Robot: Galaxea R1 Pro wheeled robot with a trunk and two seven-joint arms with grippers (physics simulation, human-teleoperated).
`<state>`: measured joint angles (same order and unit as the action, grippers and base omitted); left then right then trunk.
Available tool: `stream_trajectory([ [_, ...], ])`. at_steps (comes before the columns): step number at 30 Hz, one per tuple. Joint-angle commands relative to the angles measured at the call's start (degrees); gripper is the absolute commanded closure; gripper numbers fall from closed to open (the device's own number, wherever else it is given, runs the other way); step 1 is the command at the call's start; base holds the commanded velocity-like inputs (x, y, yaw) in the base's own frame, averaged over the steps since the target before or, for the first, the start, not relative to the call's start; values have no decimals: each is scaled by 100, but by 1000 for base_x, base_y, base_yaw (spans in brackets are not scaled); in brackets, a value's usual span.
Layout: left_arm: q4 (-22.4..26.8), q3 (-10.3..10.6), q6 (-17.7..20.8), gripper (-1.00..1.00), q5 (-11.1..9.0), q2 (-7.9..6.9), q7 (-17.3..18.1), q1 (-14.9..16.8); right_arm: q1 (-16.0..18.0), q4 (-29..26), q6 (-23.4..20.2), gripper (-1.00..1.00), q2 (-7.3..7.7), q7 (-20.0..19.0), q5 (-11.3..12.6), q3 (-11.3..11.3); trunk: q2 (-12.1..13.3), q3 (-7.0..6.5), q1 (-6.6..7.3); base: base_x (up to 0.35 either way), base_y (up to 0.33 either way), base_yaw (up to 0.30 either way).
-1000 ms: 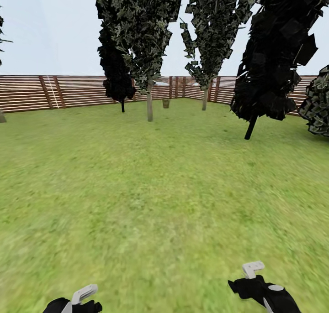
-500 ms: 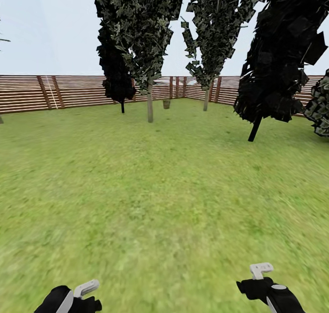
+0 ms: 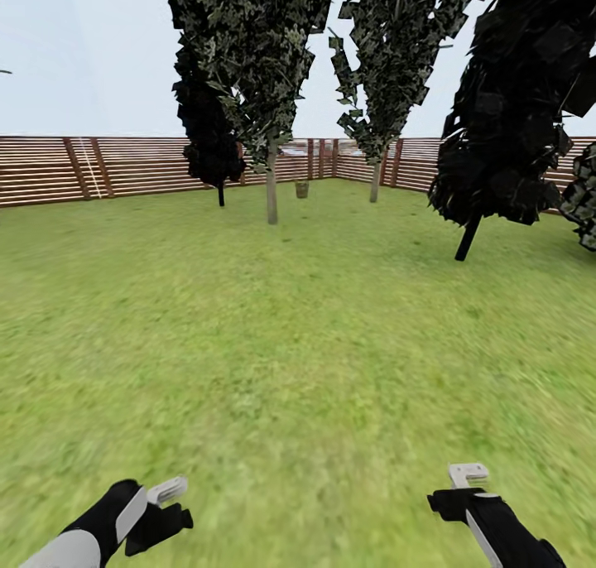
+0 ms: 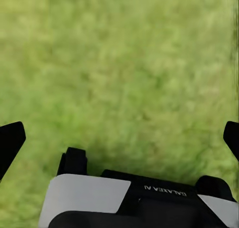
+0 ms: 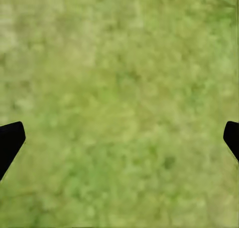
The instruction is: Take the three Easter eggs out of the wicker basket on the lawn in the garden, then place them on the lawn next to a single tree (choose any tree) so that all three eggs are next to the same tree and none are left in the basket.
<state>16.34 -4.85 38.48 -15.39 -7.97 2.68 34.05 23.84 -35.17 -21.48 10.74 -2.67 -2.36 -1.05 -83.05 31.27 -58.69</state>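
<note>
Facing open lawn (image 3: 314,336) that runs back to a slatted wooden fence (image 3: 124,166). Four trees stand ahead: a dark one (image 3: 211,129) by the fence, a pale-trunked one (image 3: 271,183) beside it, another (image 3: 374,179) further right, and a black-leaved tree (image 3: 468,237) with a leaning trunk nearest at right. A small brown object (image 3: 301,188) by the fence is too distant to identify. Left claw (image 3: 170,502) and right claw (image 3: 463,478) hang low over the grass; in the wrist views each has its fingertips (image 4: 10,140) (image 5: 10,138) spread wide, holding nothing.
</note>
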Motion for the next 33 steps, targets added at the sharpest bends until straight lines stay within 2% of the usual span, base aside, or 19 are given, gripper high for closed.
stream_trajectory([
  [1, 0, -46, 26, -100, 42, 7, 28, 8, 2, -34, -32, -100, 1, -29, -26, -9, -3, 6, -3, 344, 0, 0],
  [11, -26, -44, -285, -100, 42, 19, 46, 31, 7, -276, -84, -100, 7, -14, 30, -52, -3, 6, -3, 344, 0, 0],
  [17, -25, -48, -305, -100, 31, 23, 53, 31, 7, -280, -324, -100, 27, -6, 41, -62, -3, 6, -3, 344, 0, 0],
  [24, -24, -51, -327, -100, 27, 72, 50, 31, 7, -287, -336, -100, 47, -12, 49, -55, -3, 6, -3, 344, 0, -4],
  [33, -26, -52, -333, -100, 27, 91, 49, 31, 7, -280, -340, -100, -3, -22, 4, -5, -3, 6, -3, 344, 0, -240],
])
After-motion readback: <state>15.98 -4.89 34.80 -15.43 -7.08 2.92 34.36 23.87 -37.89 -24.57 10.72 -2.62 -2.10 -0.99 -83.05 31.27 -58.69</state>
